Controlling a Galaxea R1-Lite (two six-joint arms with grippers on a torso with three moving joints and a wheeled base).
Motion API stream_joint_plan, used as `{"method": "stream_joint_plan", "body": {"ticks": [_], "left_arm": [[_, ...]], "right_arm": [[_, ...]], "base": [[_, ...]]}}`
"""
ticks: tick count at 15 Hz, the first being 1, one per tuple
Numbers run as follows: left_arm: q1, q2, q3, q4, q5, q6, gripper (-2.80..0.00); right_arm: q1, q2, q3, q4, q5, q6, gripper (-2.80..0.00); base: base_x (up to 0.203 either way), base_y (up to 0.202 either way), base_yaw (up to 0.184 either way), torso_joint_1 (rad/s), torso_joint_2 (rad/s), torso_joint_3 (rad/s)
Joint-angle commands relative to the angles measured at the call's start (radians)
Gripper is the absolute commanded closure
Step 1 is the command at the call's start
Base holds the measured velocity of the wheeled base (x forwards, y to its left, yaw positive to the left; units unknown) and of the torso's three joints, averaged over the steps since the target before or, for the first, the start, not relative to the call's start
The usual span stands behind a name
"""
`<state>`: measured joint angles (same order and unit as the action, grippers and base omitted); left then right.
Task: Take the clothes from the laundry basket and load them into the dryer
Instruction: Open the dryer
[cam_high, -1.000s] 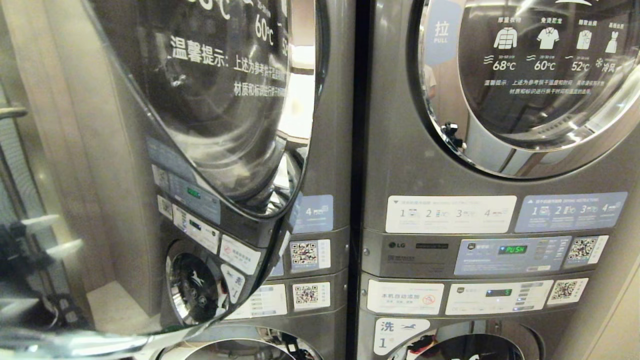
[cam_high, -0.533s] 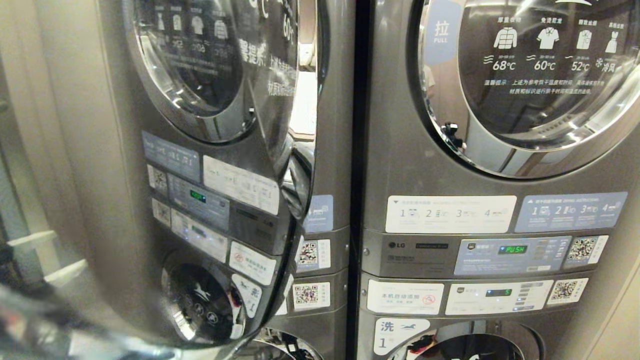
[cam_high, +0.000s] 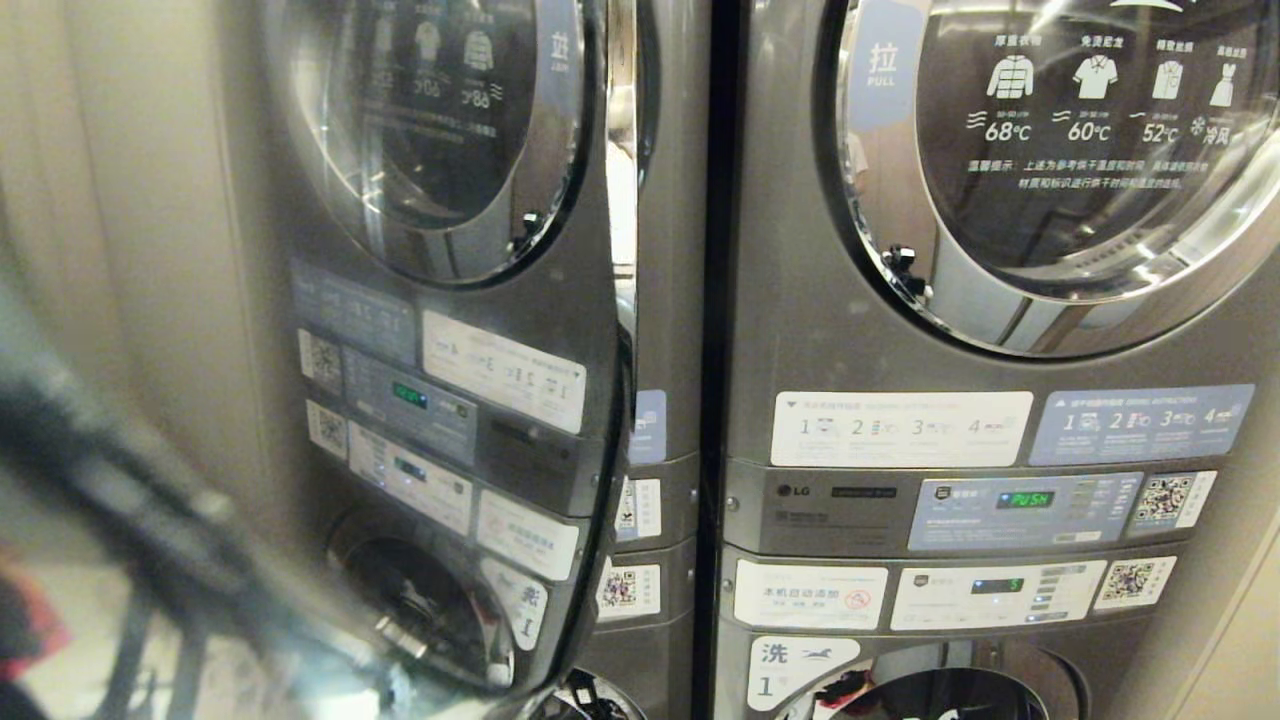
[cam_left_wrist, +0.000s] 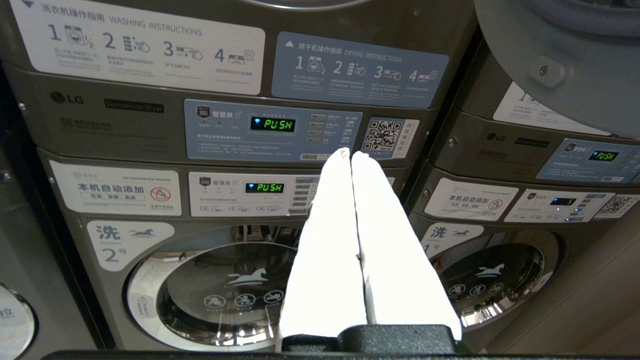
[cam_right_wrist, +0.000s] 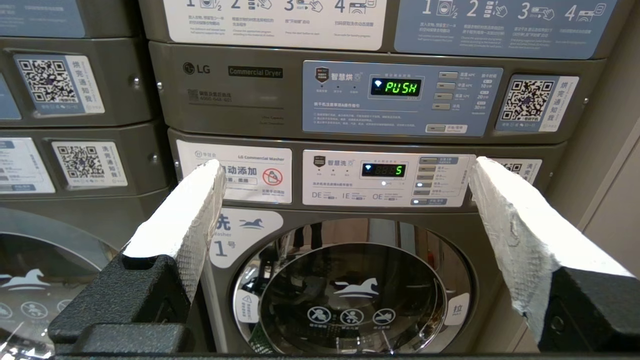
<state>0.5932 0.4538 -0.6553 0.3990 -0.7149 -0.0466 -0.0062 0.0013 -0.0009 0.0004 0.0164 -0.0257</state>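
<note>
The left dryer's round door (cam_high: 450, 300) stands swung out toward me, and its glass mirrors the machines beside it. It hides the drum opening in the head view. My left gripper (cam_left_wrist: 350, 154) is shut and empty, its white fingers pressed together in front of that dryer's control panel (cam_left_wrist: 272, 127). The door's grey inner side (cam_left_wrist: 565, 65) shows beside the gripper in the left wrist view. My right gripper (cam_right_wrist: 346, 167) is open and empty, level with the panel of washer no. 1 (cam_right_wrist: 350, 295). The clothes and the laundry basket are out of view.
The right dryer (cam_high: 1060, 150) has its door closed, with its panel (cam_high: 1020, 510) below. Washer no. 2 (cam_left_wrist: 220, 295) sits under the left dryer. A dark blurred shape (cam_high: 130, 480) crosses the lower left of the head view. A beige wall (cam_high: 130, 200) bounds the right.
The left dryer's door has swung further open. The white fingers seen at the left edge of the head view are gone; a dark blur lies there now.
</note>
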Motion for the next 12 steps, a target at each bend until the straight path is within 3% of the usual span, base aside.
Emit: {"method": "stream_joint_plan", "body": {"ticks": [1,8,12], "left_arm": [[-0.007,-0.004,0.011,0.003,-0.005,-0.001,0.00],[-0.081,0.023,0.007,-0.017,-0.006,-0.001,0.00],[-0.128,0.109,0.007,-0.118,-0.010,-0.001,0.00]], "right_arm": [[0.000,0.000,0.001,0.000,0.000,0.000,-2.80],[0.000,0.000,-0.001,0.001,0.000,0.000,-2.80],[0.000,0.000,0.001,0.001,0.000,0.000,-2.80]], "base": [[0.000,0.000,0.000,0.000,0.00,0.000],[0.000,0.000,0.000,0.000,0.00,0.141],[0.000,0.000,0.000,0.002,0.00,0.202]]}}
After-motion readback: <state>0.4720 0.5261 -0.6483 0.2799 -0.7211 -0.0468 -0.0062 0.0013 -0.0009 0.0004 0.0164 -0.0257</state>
